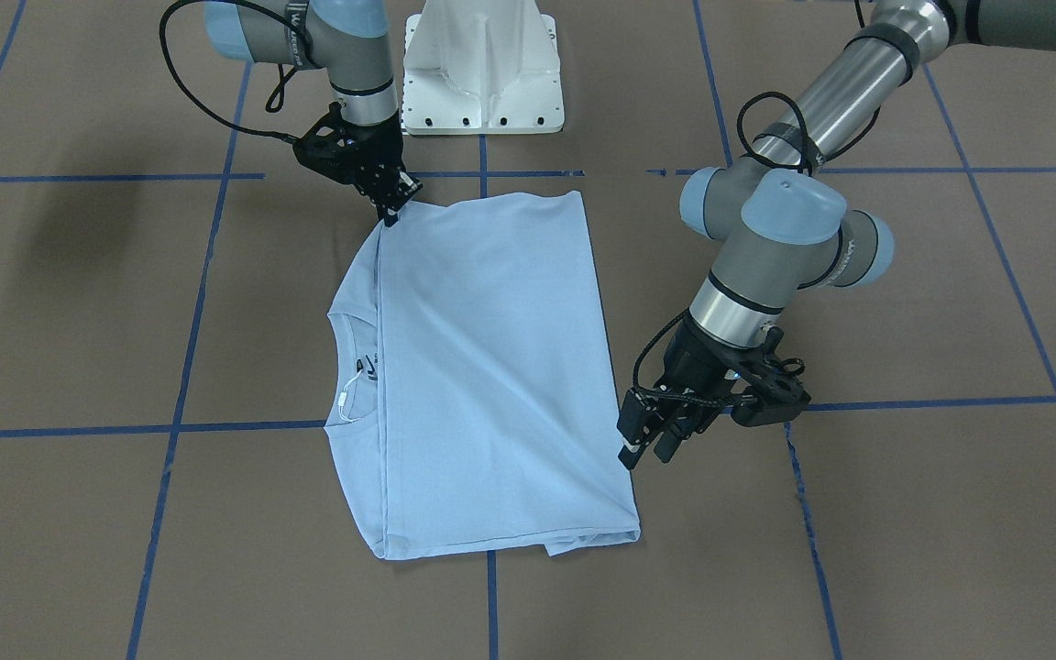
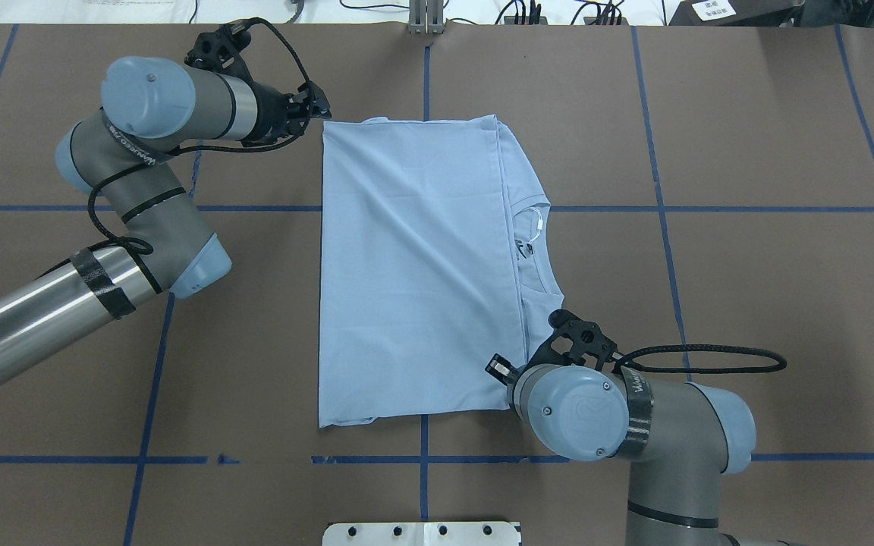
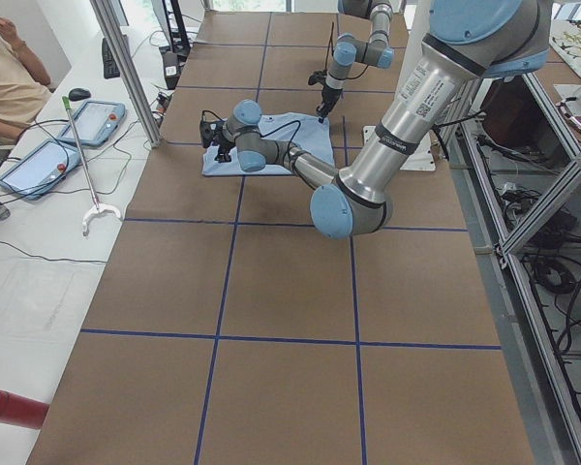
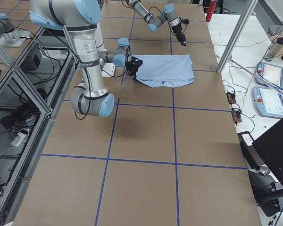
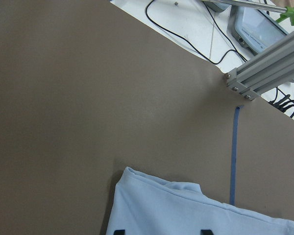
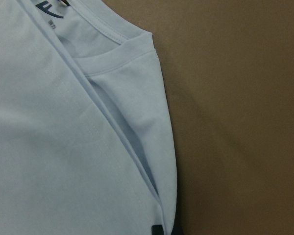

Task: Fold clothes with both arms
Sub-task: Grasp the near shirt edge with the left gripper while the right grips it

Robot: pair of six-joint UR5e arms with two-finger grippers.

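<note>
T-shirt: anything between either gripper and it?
Nothing visible. The left gripper hangs open beside the T-shirt edge; the right gripper sits at its corner.

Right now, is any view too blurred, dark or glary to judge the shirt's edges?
Front-facing: sharp, evenly lit, one soft shadow on the table clear of the T-shirt. Overhead: clear, no glare. Right wrist: very close, slightly soft, collar readable. Side views: shirt too small for edges.
</note>
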